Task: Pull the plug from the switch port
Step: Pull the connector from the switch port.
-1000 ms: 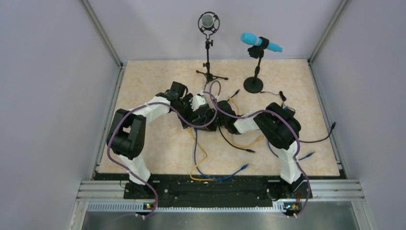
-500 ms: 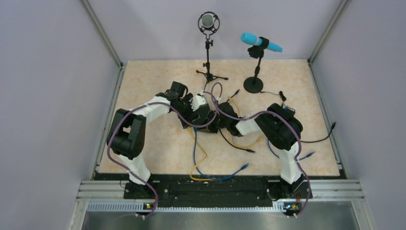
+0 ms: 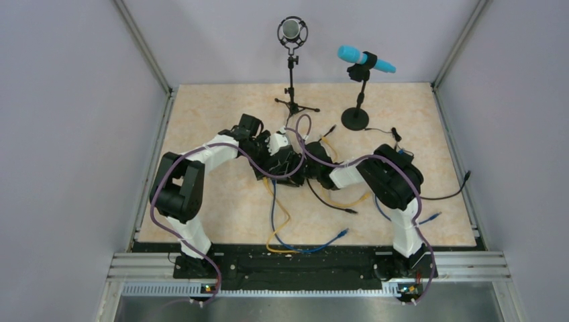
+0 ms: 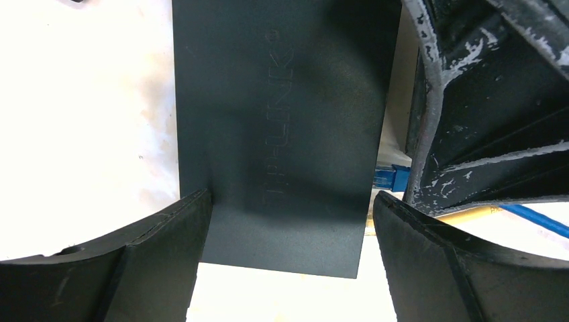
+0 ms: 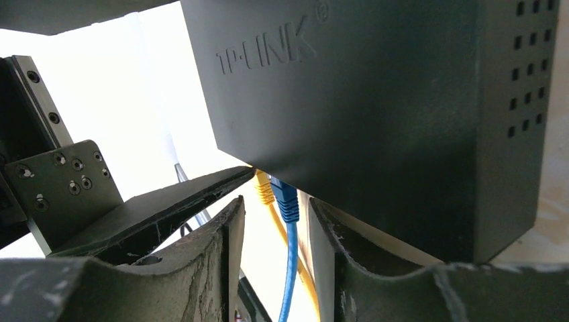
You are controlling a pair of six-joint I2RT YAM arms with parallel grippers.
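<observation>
The black TP-LINK switch box (image 4: 282,134) lies flat on the table, mostly hidden under both grippers in the top view. My left gripper (image 4: 292,201) straddles its short width, with a fingertip against each side edge. The switch ports are on the edge facing my right gripper, under the box's rim in the right wrist view (image 5: 402,100). A blue plug (image 5: 285,194) and a yellow plug (image 5: 264,188) sit in them side by side. My right gripper (image 5: 275,215) is narrowly open, and the blue cable hangs between its fingers without touching them. The blue plug also shows in the left wrist view (image 4: 389,178).
A tripod microphone stand (image 3: 293,100) and a round-based stand (image 3: 355,119) with a blue microphone are behind the switch. Loose blue (image 3: 329,239), yellow (image 3: 278,221) and black (image 3: 335,201) cables trail towards the near edge. Frame rails border the table.
My right gripper has shifted slightly left towards the switch box. My left arm and the box have not moved.
</observation>
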